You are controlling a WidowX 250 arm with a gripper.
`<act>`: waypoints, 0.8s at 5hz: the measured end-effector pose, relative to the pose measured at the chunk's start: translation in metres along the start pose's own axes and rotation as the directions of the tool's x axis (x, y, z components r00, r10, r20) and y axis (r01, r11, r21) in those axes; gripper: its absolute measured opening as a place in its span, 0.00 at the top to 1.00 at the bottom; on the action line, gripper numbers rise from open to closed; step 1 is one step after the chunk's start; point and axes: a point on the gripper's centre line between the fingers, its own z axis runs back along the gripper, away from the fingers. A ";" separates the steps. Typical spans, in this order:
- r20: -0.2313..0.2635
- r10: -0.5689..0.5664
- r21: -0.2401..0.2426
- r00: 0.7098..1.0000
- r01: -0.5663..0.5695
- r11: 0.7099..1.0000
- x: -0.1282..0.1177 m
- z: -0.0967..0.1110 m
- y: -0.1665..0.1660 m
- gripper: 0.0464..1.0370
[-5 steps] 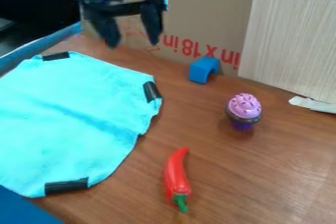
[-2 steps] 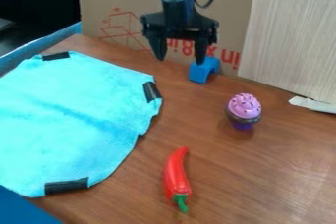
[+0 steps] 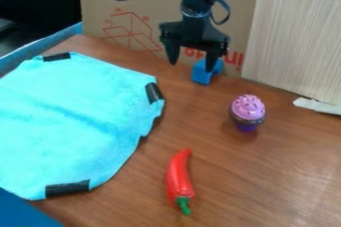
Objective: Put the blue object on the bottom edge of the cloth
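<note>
"how does the tool stand on your feed?"

"wide: i see its two black fingers well apart, pointing down, with cardboard showing through the gap. one fingertip overlaps the blue arch-shaped block in my view; i can't tell if they touch."

"and where's that block sitting?"

"on the brown wood-grain counter, near the upright brown cardboard sheet with red print, well apart from the turquoise fabric cloth."

"how does the cloth lie?"

"spread over the left side, from where i watch, lightly creased, with black strips at three of its corners, one along the bottom edge."

"what else have you got?"

"a glossy red chili pepper with a green stem, lying right of the cloth, stem towards me. past it, a toy cupcake with pink frosting and a purple base, upright. i've also got a pale wood-grain panel against the cardboard, and a whitish strip near its foot."
</note>
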 end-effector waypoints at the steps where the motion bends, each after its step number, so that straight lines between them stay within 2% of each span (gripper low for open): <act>1: -0.033 0.008 0.018 0.999 -0.007 1.000 0.015 -0.022 0.002 0.04; 2: -0.057 0.042 0.032 0.997 -0.041 0.999 0.029 -0.037 0.013 0.04; 4: -0.077 0.072 0.030 0.994 -0.070 0.997 0.043 -0.047 0.015 0.04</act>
